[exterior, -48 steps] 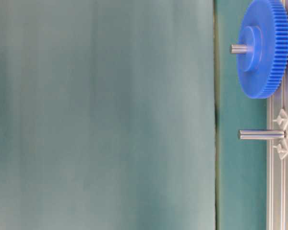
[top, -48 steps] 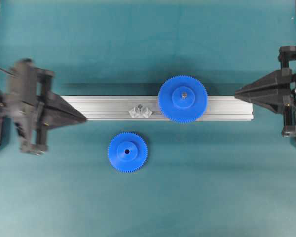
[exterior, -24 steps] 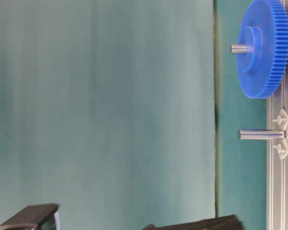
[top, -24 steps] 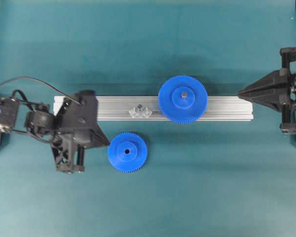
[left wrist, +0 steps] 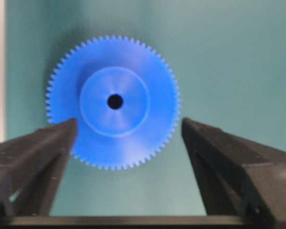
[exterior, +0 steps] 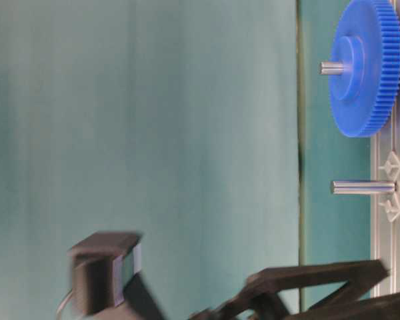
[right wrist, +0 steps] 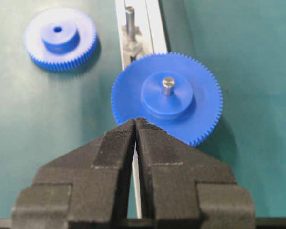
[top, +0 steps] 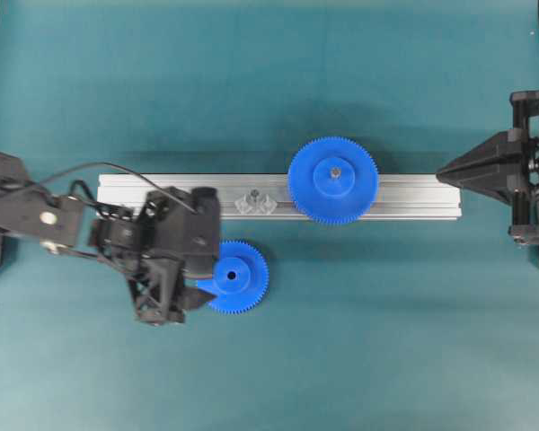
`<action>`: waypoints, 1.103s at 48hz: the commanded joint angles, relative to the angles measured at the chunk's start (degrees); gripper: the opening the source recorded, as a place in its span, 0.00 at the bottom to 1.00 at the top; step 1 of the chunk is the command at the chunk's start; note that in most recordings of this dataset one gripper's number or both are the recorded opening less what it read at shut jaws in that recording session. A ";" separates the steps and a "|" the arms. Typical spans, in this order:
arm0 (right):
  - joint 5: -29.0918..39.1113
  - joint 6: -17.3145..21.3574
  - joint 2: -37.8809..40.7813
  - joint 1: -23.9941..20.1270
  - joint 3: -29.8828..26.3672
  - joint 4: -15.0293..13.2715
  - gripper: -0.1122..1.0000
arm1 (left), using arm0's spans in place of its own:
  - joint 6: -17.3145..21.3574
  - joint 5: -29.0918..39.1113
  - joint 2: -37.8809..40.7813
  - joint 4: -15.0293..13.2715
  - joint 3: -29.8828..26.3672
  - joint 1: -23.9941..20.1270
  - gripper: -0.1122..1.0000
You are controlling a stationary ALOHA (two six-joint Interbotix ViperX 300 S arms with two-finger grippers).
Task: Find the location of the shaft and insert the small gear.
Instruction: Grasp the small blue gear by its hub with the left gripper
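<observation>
Overhead, at the left, the left gripper (top: 200,289) was seen low over the green surface (top: 359,359), its tips at the left edge of the small gear (top: 233,277). From the left wrist view the fingers (left wrist: 33,152) were spread wide and empty, one on either side of the small gear, which lay flat with its hub and centre hole facing up; one finger seemed to overlap the toothed rim, though contact could not be confirmed. Such a spread was judged to be preparation for clamping the gear across its teeth. Just beyond the gear, the long aluminium rail (top: 404,197) was laid across the middle of the surface, and on it the shaft (top: 255,192) stood upright in its small silvery block, bare and near the gear but not touching it. Further right on the rail, the larger blue gear (top: 332,180) was already seated on its own pin, presumably so that the small one would mesh beside it once fitted. At the far right, the right gripper (top: 442,171) was pointed at the rail's end without touching it, its fingers pressed together on nothing, apparently parked out of the way.
</observation>
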State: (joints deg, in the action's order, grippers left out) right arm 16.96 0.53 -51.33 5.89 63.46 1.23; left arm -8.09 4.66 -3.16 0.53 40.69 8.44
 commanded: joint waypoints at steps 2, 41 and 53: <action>-0.26 0.26 0.26 0.26 -0.62 0.18 0.21 | 0.09 1.58 1.76 0.18 -2.46 0.26 0.94; -0.26 2.55 -0.88 0.35 0.88 0.18 0.21 | 1.05 7.91 9.40 0.44 -8.88 -0.35 0.93; -0.26 2.64 -2.20 0.26 1.41 0.18 0.21 | 1.05 7.82 10.11 0.44 -9.23 -0.53 0.93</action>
State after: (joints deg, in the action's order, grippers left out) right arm 16.96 2.55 -53.61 6.06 65.39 1.32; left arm -7.12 12.74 7.47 0.88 32.78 8.00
